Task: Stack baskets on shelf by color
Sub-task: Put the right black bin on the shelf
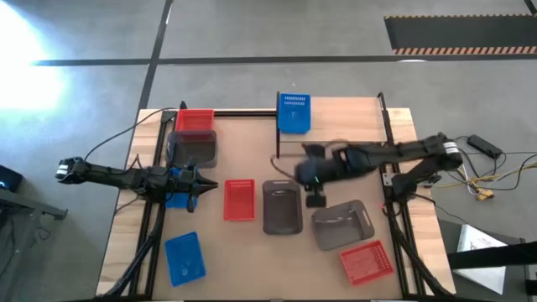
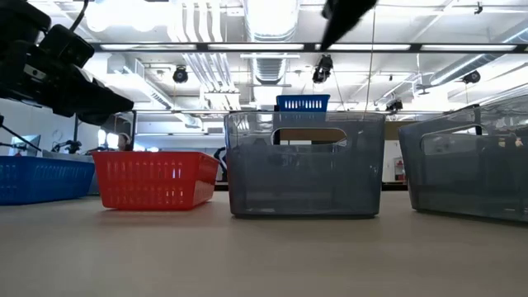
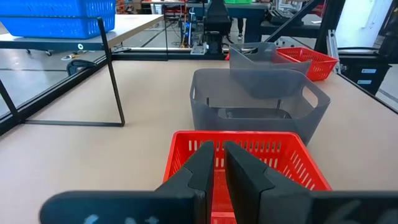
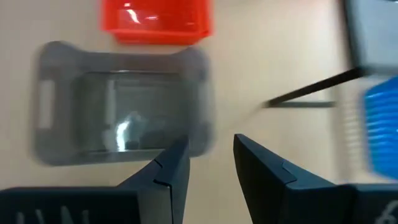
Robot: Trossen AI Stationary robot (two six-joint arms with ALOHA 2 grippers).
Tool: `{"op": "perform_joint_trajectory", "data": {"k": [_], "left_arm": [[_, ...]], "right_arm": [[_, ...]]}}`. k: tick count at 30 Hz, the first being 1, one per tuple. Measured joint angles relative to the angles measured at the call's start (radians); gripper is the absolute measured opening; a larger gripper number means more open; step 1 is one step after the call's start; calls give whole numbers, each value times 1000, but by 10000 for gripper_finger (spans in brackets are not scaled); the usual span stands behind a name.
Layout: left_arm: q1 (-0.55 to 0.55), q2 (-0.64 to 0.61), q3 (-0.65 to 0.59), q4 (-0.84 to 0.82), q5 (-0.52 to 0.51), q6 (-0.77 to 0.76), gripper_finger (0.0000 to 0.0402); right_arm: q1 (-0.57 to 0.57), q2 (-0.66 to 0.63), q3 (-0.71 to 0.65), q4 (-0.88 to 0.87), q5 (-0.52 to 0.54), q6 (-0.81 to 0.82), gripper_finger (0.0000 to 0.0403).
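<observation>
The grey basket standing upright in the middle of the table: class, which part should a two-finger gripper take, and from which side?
Take the grey basket by one long side wall near the rim, coming straight down from above. It stands upright with its mouth open, so one finger can slip inside and one outside. The red basket lies close along one side, so the wall facing away from it probably leaves more room.

Left arm reaches in from table's left, left gripper [image 1: 205, 185] fingers nearly together. Right arm stretches across from the right, right gripper [image 1: 315, 201] slightly parted, empty.

Right gripper [image 4: 211, 163] parted, above grey basket [image 4: 121, 99], red basket [image 4: 155, 20] beyond
</observation>
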Motion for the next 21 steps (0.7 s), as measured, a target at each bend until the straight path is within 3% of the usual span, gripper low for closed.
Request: {"op": "perform_joint_trajectory", "data": {"k": [5,10,16,21], "left_arm": [[0,-1,0,0,0,0,22],[0,-1,0,0,0,0,22],[0,-1,0,0,0,0,22],[0,0,0,0,0,0,22]], "right_arm": [[133,-83,-175,82,1,243,116],[209,-121,-260,84,-18,519,123],[274,-93,-302,90,-94,792,159],[304,-43,-315,90,-139,925,205]]}}
